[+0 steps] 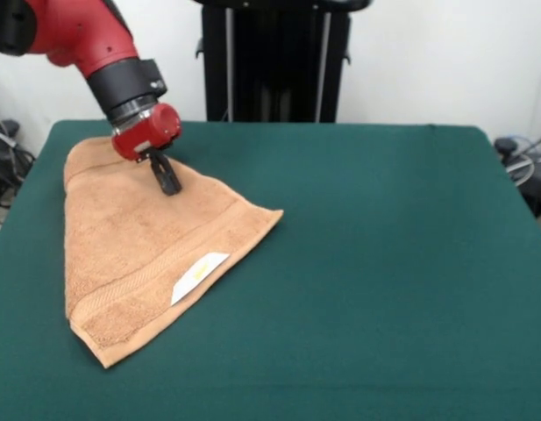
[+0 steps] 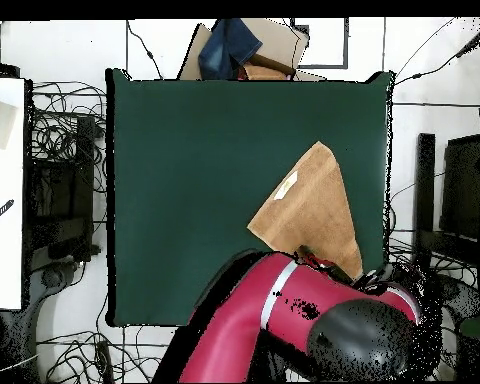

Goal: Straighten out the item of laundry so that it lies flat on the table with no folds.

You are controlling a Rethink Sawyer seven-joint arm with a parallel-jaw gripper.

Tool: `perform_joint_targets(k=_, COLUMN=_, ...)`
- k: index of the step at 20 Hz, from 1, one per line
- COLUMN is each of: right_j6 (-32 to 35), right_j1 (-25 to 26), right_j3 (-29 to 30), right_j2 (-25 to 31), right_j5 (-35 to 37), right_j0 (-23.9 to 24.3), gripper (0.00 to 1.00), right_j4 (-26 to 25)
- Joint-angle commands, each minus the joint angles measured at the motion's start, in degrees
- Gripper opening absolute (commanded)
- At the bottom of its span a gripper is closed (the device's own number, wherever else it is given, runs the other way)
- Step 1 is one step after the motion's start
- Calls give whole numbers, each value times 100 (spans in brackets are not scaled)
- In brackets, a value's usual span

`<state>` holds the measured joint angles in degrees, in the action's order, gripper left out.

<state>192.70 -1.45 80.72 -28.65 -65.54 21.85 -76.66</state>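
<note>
At the left of the front view, a soft, limp tan towel (image 1: 147, 250) (folded over, best grasped by a corner) lies on the green counter (image 1: 384, 263), the gripper (image 1: 167, 181) pressing closed onto its upper part.

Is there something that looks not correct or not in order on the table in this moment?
Yes. The towel lies askew near one side of the green table, not square to its edges. It shows a tapered, not rectangular, outline, so part seems folded. Its white label faces up. The gripper rests on its far part.
</note>
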Motion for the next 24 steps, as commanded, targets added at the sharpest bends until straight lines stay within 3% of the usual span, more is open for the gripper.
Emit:
perform_joint_targets(k=1, right_j6=-447, right_j1=752, right_j3=462, right_j2=1672, right_j5=-322, right_j0=-209, gripper=0, right_j4=328)
perform_joint_targets(k=12, right_j6=53, right_j1=1127, right_j3=42, right_j2=1971, right_j5=-1002, right_j0=92, gripper=0, right_j4=-136)
perform_joint_targets(k=24, right_j6=272, right_j1=983, right_j3=57, right_j2=1916, right_j5=-904, right_j0=-125, gripper=0, right_j4=59)
